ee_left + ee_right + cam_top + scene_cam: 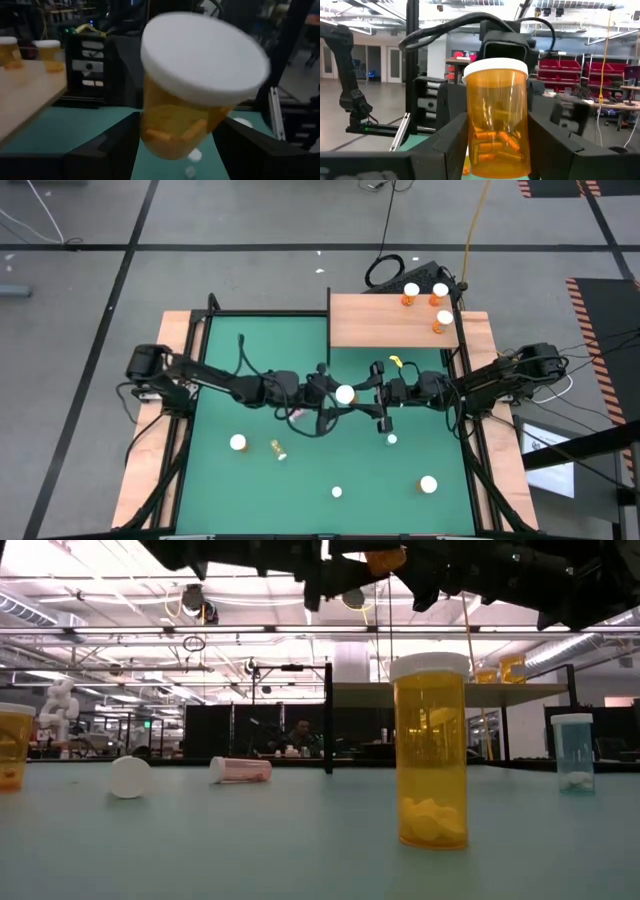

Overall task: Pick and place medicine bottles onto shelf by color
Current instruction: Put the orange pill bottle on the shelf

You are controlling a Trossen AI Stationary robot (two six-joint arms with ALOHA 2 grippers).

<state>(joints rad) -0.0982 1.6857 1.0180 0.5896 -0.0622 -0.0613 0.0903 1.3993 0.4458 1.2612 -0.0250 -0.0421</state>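
Held item: one orange medicine bottle with white cap (345, 393), raised above the middle of the green mat (260, 480), where both arms meet. Left claw (172, 150): its dark fingers (117, 145) pinch the bottle's lower body from either side; in the left wrist view the cap fills much of the frame, blurred, and the bottle's base is visible. Right claw (497, 150): its fingers (452, 142) also press the same bottle from both sides; this view shows it upright with capsules inside, the left arm's dark housing close behind it. From above, the cap shows, with a bit of the orange body beside it. Shelf (370, 320): light-brown board at the mat's far right corner, carrying three orange white-capped bottles (410, 292) grouped near its right end; in the left wrist view only two of them appear, at the frame's edge. On the mat: a white-capped bottle toward the left (238, 443); beside it a small bottle lying on its side (277, 449); a small-capped upright orange bottle near the front centre (337, 492); a white-capped orange bottle at the front right (428, 484); a small pale-capped bottle (391, 439) just below the right claw. The low view shows a tall orange bottle (430, 750) upright in front, a clear bluish small bottle (572, 752) to its right, a pinkish bottle on its side (241, 770), a round white cap facing the camera (130, 777), and an orange bottle cut off at the left edge (12, 745). The arms there appear only as dark shapes along the top.
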